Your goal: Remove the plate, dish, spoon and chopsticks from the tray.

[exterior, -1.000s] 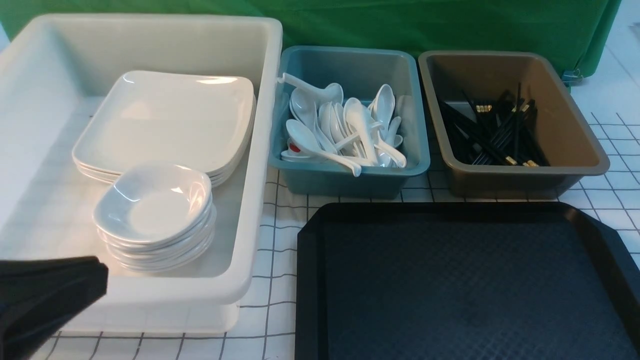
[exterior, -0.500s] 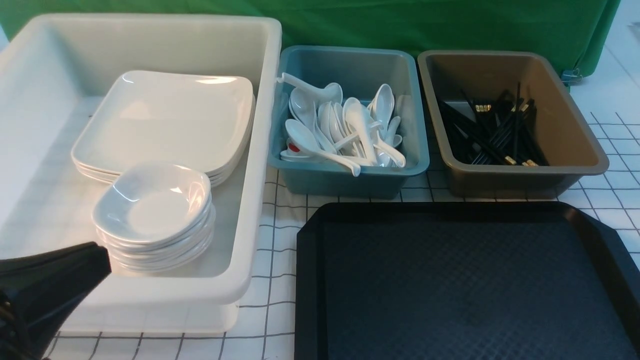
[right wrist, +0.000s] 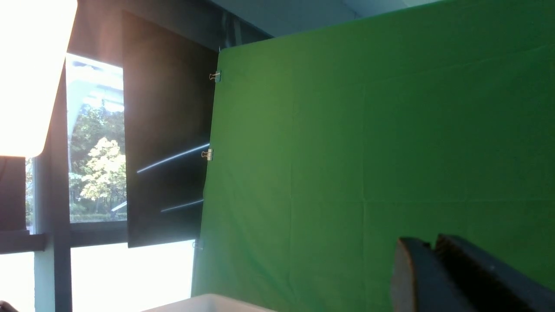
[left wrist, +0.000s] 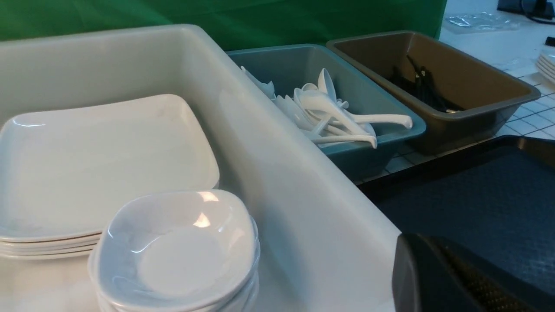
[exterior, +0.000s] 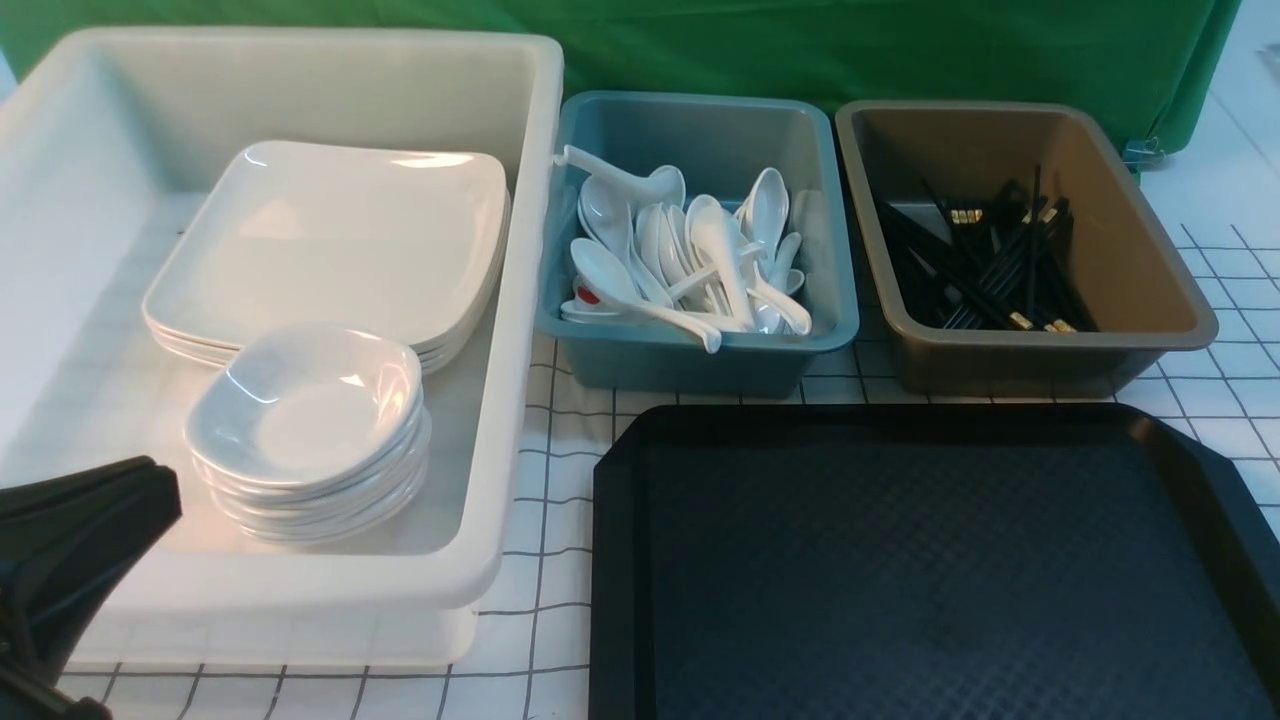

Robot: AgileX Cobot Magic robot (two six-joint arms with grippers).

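Four task items, all off the bare black tray (exterior: 930, 570): plate (exterior: 330, 240) and dish (exterior: 305, 405) stacked in the white tub (exterior: 480, 560), spoon (exterior: 640, 295) in the blue tub (exterior: 690, 360), chopsticks (exterior: 985, 270) in the brown tub (exterior: 1040, 365). Glazed ware likely slick and brittle; grasp rims. Left fingers (exterior: 150, 500) closed, empty; right fingers' (right wrist: 422, 268) state unclear.

Textured, seemingly plastic tray (exterior: 930, 580)

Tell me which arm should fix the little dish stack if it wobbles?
Left, probably. The left gripper is well above the dish stack in the white tub; the right gripper faces only the green backdrop.
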